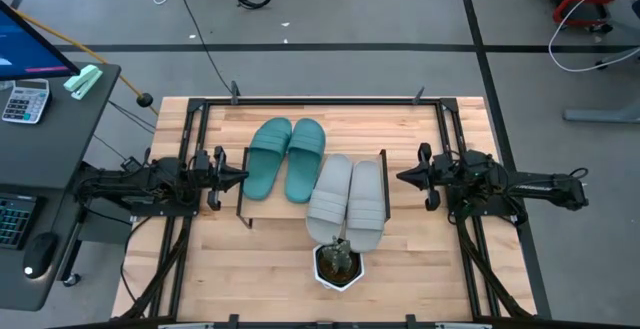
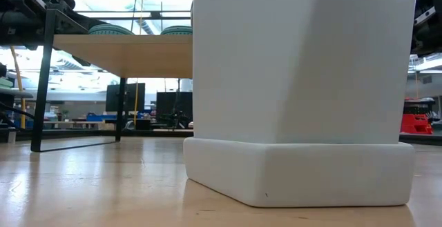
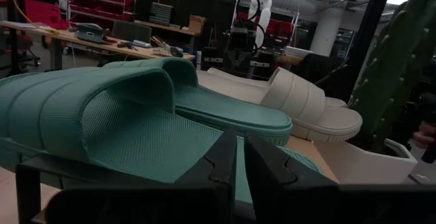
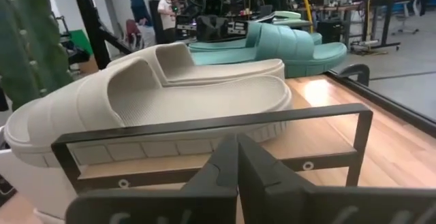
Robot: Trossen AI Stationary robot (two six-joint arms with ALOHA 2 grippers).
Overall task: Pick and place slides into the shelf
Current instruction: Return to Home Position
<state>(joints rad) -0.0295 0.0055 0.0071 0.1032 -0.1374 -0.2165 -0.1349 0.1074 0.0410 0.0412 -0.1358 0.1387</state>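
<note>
The shelf (image 1: 268,207) stands mid-table, and its wood board (image 2: 124,54) shows from the side in the low view. A teal pair of slides (image 1: 285,159) lies sole-down on its far left part. A light grey pair (image 1: 348,199) lies sole-down beside it, nearer the table's front. My left gripper (image 1: 235,177) hovers level off the shelf's left end, its fingers (image 3: 225,159) almost together with nothing between them, facing a teal slide (image 3: 102,115). My right gripper (image 1: 405,176) waits shut off the right end (image 4: 237,157), facing a grey slide (image 4: 157,94).
A white pot (image 1: 338,269) holding a cactus (image 3: 402,67) stands just in front of the shelf and fills most of the low view (image 2: 297,82). A black frame (image 1: 200,104) borders the table. People (image 4: 139,6) stand far back in the room.
</note>
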